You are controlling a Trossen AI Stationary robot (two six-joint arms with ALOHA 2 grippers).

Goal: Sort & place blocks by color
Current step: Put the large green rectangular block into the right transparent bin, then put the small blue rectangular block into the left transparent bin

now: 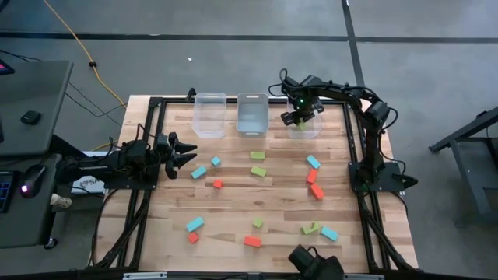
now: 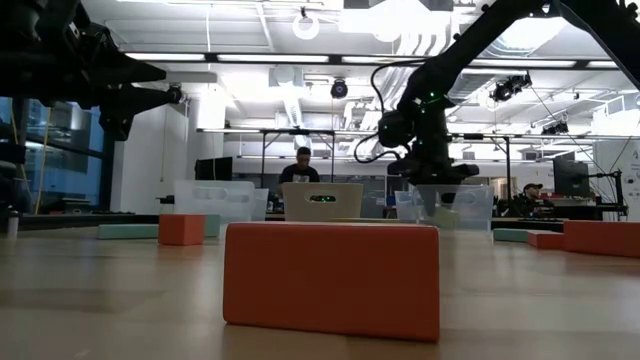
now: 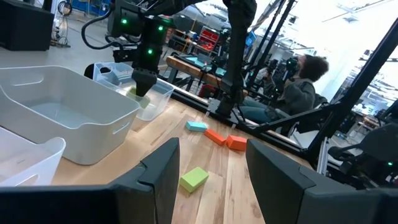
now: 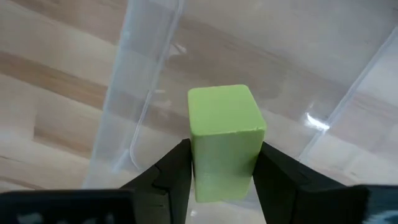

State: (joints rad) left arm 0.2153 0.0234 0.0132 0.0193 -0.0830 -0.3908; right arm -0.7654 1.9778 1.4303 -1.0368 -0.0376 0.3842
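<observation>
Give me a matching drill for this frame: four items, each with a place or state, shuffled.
Items:
1. right tool
2. left tool
3. middle bin
4. red-orange block

Places or states:
A. open, nothing in it, at the table's left edge
B. nearest the low camera, on the table
C. over the right bin, a green block between its fingers
D. no blocks seen inside

Pairs: 1-C, 2-A, 3-D, 4-B

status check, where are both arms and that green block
Right end effector over the right-hand bin, green block between its fingers. Left end effector open, waiting at table's left edge. Nothing blocking.
</observation>
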